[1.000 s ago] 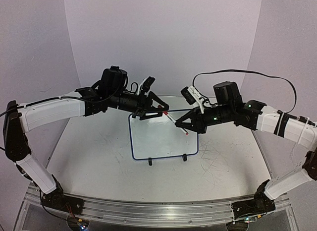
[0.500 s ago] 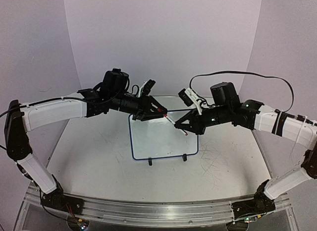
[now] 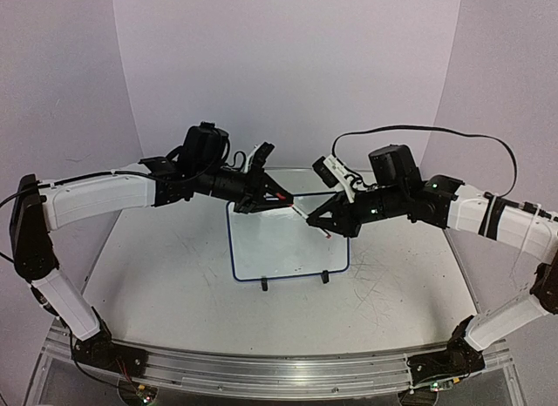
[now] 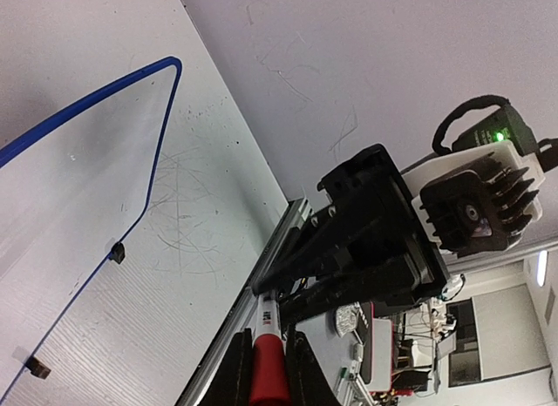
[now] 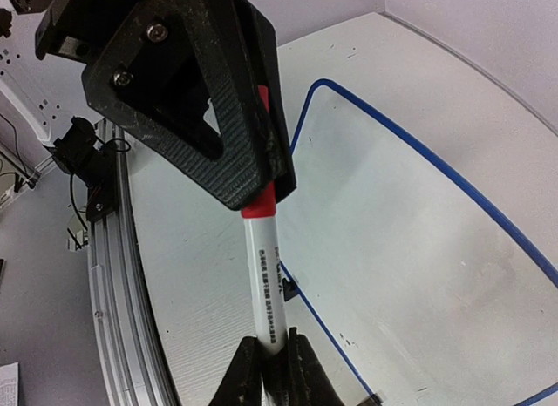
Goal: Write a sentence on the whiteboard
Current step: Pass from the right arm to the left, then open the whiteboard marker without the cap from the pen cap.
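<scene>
The left arm point(image 3: 96, 197) reaches in from the left edge of the scuffed white tabletop point(image 3: 166, 267), its forearm raised and pointing toward the middle. The left gripper point(image 3: 277, 195) is clamped on the red cap point(image 4: 268, 375) of a marker point(image 5: 264, 275); in the left wrist view the cap sits squeezed between the two dark fingers. From there the marker slants down and to the right as one unbroken line, red cap meeting white barrel with small dark print on it, and its lower end is pinched tight in the right gripper point(image 3: 324, 227). So both grippers grasp the same marker, one at each end, held in the air above the far part of the whiteboard point(image 3: 279, 245). The board lies flat at the middle of the table between the two arms, its thin blue rim and rounded corners plain to see and its face glossy white. Its two small black feet point(image 3: 265, 285) stick out at the near edge. To the right, the right arm point(image 3: 488, 214) stretches in from the table's right side, with a black cable point(image 3: 436, 127) looping above it.
</scene>
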`<state>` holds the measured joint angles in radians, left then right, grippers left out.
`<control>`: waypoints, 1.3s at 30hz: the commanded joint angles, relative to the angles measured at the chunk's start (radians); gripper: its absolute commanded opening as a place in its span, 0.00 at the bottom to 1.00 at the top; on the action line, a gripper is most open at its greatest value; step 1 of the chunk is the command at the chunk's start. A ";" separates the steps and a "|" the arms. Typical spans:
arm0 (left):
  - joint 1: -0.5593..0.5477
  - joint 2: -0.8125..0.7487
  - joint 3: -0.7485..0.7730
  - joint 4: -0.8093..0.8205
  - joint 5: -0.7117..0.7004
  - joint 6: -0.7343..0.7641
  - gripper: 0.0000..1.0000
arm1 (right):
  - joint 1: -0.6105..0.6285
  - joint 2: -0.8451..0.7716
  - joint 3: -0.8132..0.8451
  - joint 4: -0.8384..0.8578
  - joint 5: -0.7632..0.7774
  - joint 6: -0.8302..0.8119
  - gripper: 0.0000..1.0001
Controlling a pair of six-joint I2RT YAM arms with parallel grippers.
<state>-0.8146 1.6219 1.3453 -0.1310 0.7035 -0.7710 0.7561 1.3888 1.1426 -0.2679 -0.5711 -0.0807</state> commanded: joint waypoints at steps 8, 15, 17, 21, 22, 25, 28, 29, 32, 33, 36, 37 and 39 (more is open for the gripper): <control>0.020 -0.100 -0.007 0.058 -0.086 0.086 0.00 | 0.006 -0.084 -0.042 0.170 0.280 0.164 0.98; 0.030 -0.230 -0.098 0.278 -0.123 0.061 0.00 | 0.007 -0.167 -0.140 0.464 0.260 0.355 0.98; 0.031 -0.245 -0.094 0.292 -0.121 0.066 0.00 | 0.007 -0.178 -0.143 0.540 0.259 0.428 0.98; 0.030 -0.273 -0.120 0.385 -0.120 0.044 0.00 | 0.006 -0.133 -0.096 0.618 0.126 0.541 0.98; 0.030 -0.277 -0.133 0.427 -0.119 0.027 0.00 | 0.006 -0.116 -0.090 0.651 0.077 0.564 0.98; 0.030 -0.268 -0.143 0.519 -0.093 -0.026 0.00 | 0.008 -0.076 -0.124 0.867 -0.023 0.655 0.98; 0.029 -0.254 -0.152 0.559 -0.086 -0.055 0.00 | 0.012 -0.034 -0.132 0.999 -0.072 0.720 0.97; 0.029 -0.253 -0.158 0.572 -0.085 -0.062 0.00 | 0.015 -0.023 -0.130 1.032 -0.081 0.729 0.95; 0.029 -0.244 -0.164 0.583 -0.077 -0.078 0.00 | 0.030 -0.010 -0.116 1.064 -0.066 0.724 0.84; 0.029 -0.242 -0.166 0.587 -0.076 -0.082 0.00 | 0.034 -0.006 -0.111 1.066 -0.058 0.719 0.82; 0.030 -0.239 -0.170 0.593 -0.073 -0.086 0.00 | 0.038 0.022 -0.069 1.019 -0.073 0.702 0.75; 0.030 -0.238 -0.170 0.595 -0.070 -0.086 0.00 | 0.038 0.028 -0.056 0.999 -0.073 0.694 0.71; 0.030 -0.238 -0.174 0.595 -0.066 -0.084 0.00 | 0.038 0.030 -0.044 0.976 -0.074 0.685 0.61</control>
<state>-0.7881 1.3823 1.1721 0.3950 0.6111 -0.8408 0.7887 1.4022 1.0307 0.6848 -0.6184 0.6136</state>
